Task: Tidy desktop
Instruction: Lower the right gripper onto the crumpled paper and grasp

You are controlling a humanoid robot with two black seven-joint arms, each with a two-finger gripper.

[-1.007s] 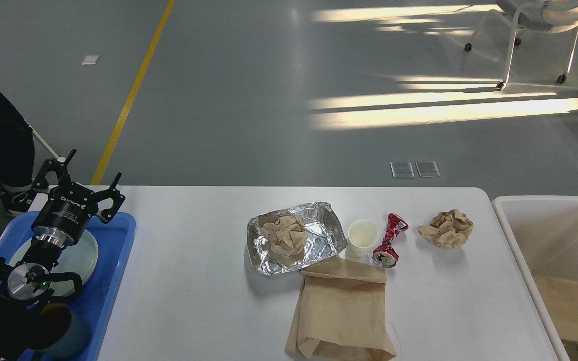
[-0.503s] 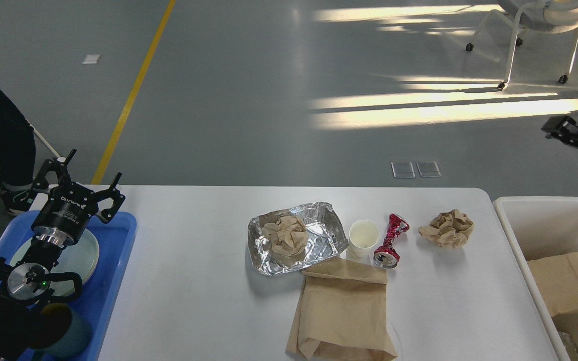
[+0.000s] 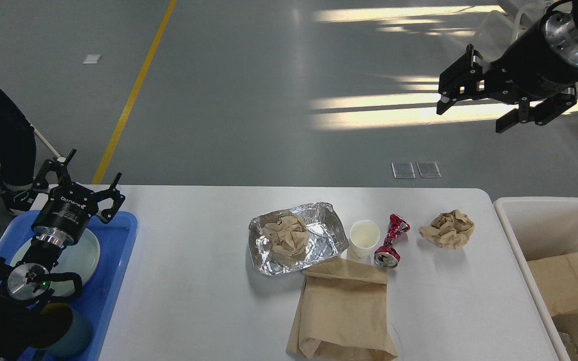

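Brown crumpled paper (image 3: 447,228) lies nearest on the white surface (image 3: 203,291); the empty right tool (image 3: 472,115), fingers apart, should descend squarely over it. Left tool (image 3: 84,173) hangs spread, empty.

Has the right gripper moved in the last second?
Yes. The right gripper has risen from low over the bin at the right edge to high above the desktop, well up and left of the bin.

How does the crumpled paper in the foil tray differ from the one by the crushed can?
The paper wad in the foil tray lies inside the foil tray, left of the cup; the loose paper wad sits directly on the desktop, right of the crushed can. Both are brown and crumpled.
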